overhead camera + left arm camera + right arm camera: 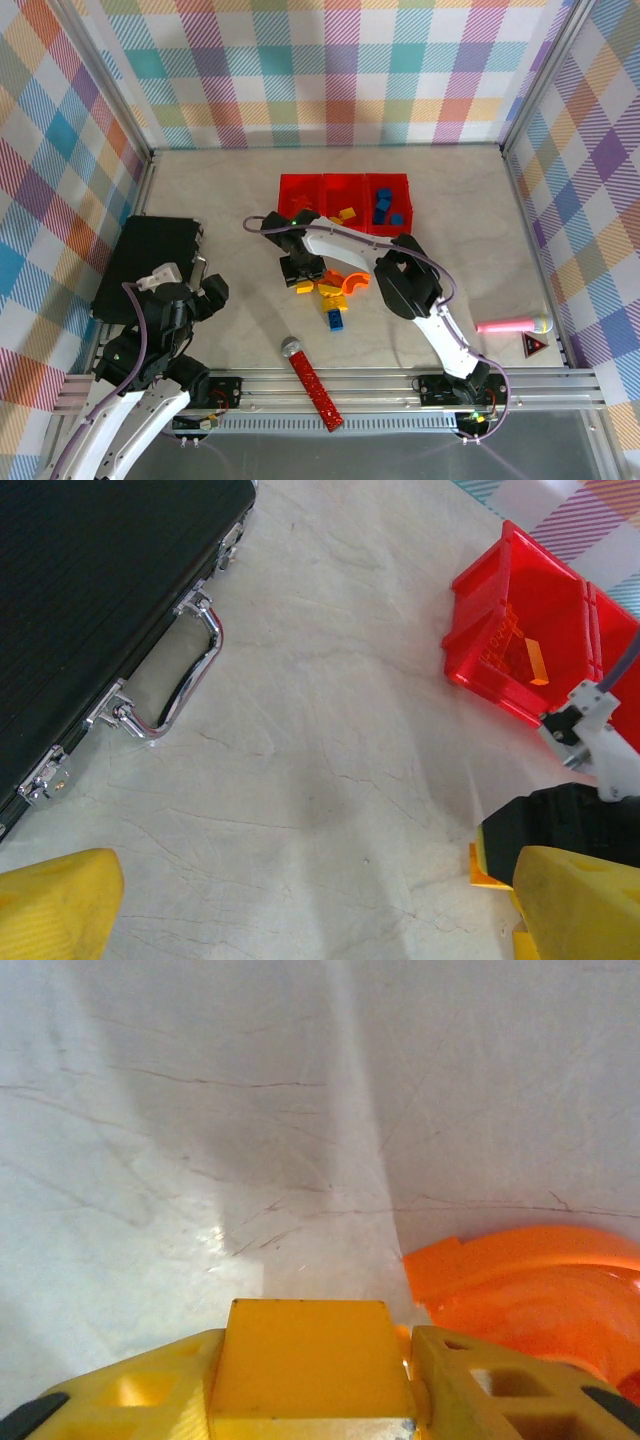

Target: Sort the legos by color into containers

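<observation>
My right gripper (303,272) reaches down at the left edge of the pile of loose legos (330,297), in front of the containers (300,180). In the right wrist view its yellow fingers (130,1390) press both sides of a yellow lego (305,1355). An orange arch (530,1270) lies on the table just to its right. Blue legos (388,210) sit in the right container and yellow ones in the middle one and orange ones (345,214) in the left one. My left gripper (205,290) hangs open over bare table (320,920), holding nothing.
A black case (145,262) with a chrome handle (190,670) lies at the left, under my left arm. A red studded stick (312,385) lies near the front edge. A pink marker (510,325) and a small red triangle (533,345) lie at the right.
</observation>
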